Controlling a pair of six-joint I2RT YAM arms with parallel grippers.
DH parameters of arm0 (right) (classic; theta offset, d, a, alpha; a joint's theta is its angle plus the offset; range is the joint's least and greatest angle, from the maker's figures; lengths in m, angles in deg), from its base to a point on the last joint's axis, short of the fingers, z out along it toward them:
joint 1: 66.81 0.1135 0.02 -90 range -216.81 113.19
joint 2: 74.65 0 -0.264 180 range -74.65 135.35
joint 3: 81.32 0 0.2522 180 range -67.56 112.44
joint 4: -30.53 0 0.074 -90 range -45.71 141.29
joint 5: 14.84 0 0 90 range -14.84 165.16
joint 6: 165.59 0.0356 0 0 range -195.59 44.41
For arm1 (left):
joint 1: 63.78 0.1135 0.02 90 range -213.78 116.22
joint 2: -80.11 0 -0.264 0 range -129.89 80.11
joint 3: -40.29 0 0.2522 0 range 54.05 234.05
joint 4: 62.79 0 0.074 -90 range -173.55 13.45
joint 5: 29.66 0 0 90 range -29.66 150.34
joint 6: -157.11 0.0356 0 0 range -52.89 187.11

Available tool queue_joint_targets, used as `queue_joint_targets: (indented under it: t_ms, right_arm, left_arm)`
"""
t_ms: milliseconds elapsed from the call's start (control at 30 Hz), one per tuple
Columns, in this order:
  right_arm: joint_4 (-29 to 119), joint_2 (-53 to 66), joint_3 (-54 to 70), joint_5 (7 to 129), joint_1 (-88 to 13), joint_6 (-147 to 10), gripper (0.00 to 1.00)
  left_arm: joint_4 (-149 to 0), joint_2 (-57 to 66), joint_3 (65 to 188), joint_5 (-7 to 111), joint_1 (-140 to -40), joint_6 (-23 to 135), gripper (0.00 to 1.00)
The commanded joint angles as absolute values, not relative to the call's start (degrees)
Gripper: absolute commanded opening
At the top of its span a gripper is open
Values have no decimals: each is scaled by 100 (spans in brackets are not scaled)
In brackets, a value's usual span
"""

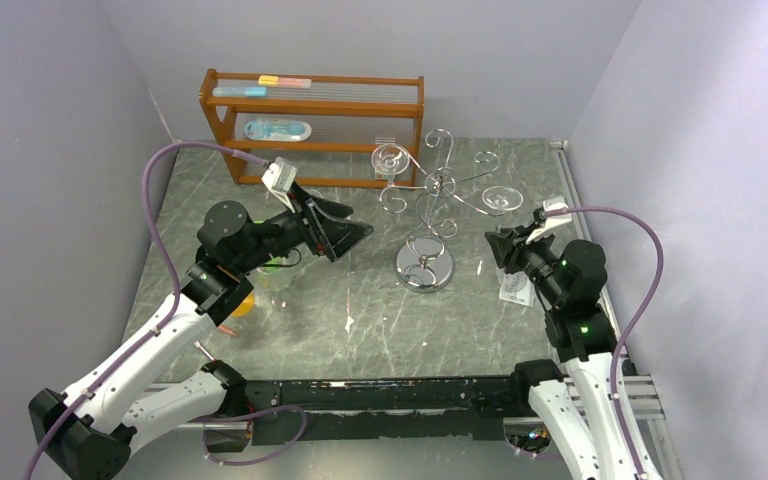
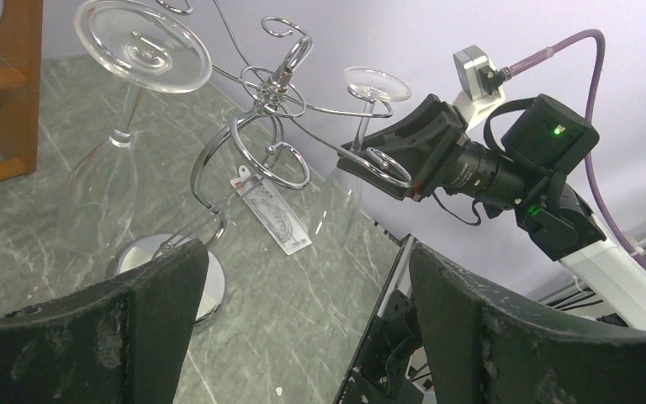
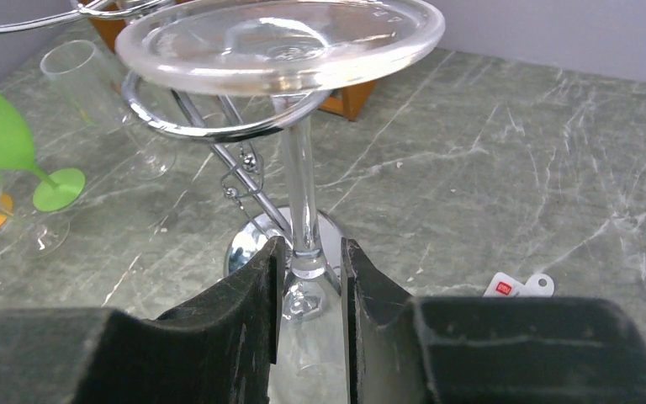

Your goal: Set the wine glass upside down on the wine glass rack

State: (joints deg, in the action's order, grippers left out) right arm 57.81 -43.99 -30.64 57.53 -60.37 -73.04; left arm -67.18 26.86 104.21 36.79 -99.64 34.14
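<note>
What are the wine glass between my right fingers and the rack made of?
Wine glass: clear, glossy, see-through stem and foot; glass, possibly clear plastic. Wine glass rack: polished chrome-look metal wire; its round base mirrors surroundings.

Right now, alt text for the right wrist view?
The right gripper closely brackets the stem of an upside-down clear wine glass, whose foot sits on a curled arm of the chrome wine glass rack. Behind, on the grey marbled table, a green glass stands at left.

left gripper (image 2: pixel 307 252) spread wide, wine glass (image 2: pixel 376 84) hanging inverted on wine glass rack (image 2: pixel 279 82)
</note>
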Motion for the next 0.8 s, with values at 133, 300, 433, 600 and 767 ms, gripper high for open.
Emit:
queue_joint_targets:
  t_ms: [133, 300, 433, 600, 767]
  right_arm:
    - [5423, -3969, -2933, 6025, -6083, -7210, 0]
    - [5510, -3753, -2865, 6003, -6082, -7184, 3]
    - [5610, -3759, -2854, 6107, -6079, -6959, 24]
    - [5722, -3827, -2806, 6158, -6075, -6786, 45]
    - [5928, -3970, -2733, 6199, -6080, -6676, 61]
  left_arm:
    - [-6812, 2672, 10547, 3771, -9990, 3471, 93]
    - [-6897, 2680, 10564, 3848, -9986, 3476, 93]
    - [-7013, 2694, 10595, 3968, -9991, 3495, 94]
    - [-7207, 2694, 10702, 4077, -9984, 3614, 94]
    - [-7449, 2709, 10818, 4236, -9989, 3759, 94]
